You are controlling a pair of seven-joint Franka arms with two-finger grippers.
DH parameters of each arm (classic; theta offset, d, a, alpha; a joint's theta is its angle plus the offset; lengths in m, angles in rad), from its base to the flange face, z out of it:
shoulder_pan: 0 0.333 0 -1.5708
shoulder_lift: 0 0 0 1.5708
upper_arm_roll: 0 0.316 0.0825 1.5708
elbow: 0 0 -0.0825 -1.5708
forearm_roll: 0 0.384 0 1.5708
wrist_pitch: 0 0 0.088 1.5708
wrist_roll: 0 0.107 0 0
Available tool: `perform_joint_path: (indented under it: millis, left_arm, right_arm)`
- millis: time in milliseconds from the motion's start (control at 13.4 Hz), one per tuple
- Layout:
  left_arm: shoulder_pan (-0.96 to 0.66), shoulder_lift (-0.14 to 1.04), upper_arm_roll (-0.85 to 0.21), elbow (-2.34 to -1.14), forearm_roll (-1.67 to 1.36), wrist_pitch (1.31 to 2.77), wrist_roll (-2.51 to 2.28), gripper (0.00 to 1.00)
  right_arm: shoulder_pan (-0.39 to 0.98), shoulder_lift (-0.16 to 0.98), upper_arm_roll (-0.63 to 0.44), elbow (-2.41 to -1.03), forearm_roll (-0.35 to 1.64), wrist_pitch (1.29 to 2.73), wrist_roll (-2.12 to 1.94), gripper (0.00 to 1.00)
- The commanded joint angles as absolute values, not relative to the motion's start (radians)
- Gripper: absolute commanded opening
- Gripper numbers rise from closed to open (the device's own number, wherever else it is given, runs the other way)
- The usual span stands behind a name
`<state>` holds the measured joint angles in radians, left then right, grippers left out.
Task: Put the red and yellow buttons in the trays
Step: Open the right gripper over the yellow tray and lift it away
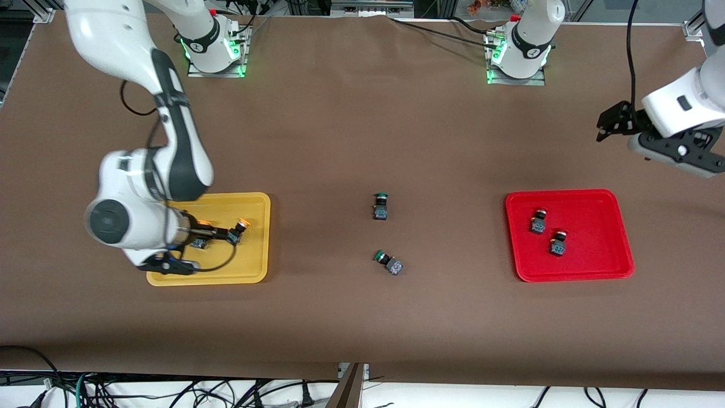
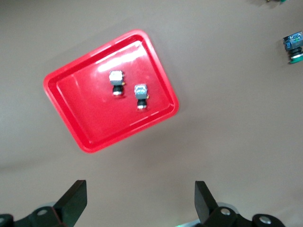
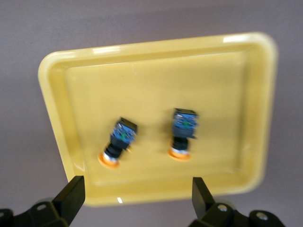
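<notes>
Yellow buttons [image 1: 238, 232] lie side by side, both in my yellow tray [image 1: 257, 238] toward the right arm's end of the table. My right gripper [image 1: 218, 232] hangs over them, jaws released. Two green buttons [image 1: 380, 206] sit mid-table. Two red buttons [image 1: 538, 221] rest in the red tray [image 1: 600, 249] toward the left arm's end. My left gripper [image 1: 614, 122] waits near that end's edge, jaws spread, empty.

The yellow tray [image 3: 156, 61] holds two buttons with orange caps [image 3: 109, 160] and dark, blue-green bodies. The red tray [image 1: 595, 209] holds two dark buttons [image 1: 538, 221]. Two green-capped switches [image 1: 380, 205] lie on the brown table [image 1: 362, 130].
</notes>
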<state>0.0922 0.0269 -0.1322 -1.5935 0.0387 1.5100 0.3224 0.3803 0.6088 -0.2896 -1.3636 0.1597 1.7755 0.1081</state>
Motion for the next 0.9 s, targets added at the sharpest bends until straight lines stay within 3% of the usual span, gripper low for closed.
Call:
perform_joint_path:
  millis: [0, 224, 374, 673, 822]
  left_arm:
    - [-0.031, 0.0, 0.047, -1.631, 0.046, 1.575, 0.295, 1.0]
    - [-0.02, 0.0, 0.086, -1.635, 0.006, 1.649, 0.253, 1.0]
    - [-0.015, -0.002, 0.084, -1.64, 0.009, 1.648, 0.261, 1.0]
    - [0.006, -0.003, 0.049, -1.64, 0.009, 1.634, 0.259, 1.0]
    - [0.006, -0.003, 0.049, -1.638, 0.009, 1.632, 0.259, 1.0]
  right_arm:
    - [0.379, 0.51, -0.316, -1.306, 0.13, 1.608, 0.038, 1.0]
    - [0.38, 0.427, -0.341, -1.269, 0.129, 1.44, 0.043, 1.0]
    - [0.373, 0.326, -0.324, -1.288, 0.094, 1.41, 0.049, 1.0]
    - [0.212, 0.103, -0.106, -1.466, 0.007, 1.408, 0.041, 1.0]
    - [0.161, 0.011, -0.092, -1.495, -0.011, 1.416, 0.041, 1.0]
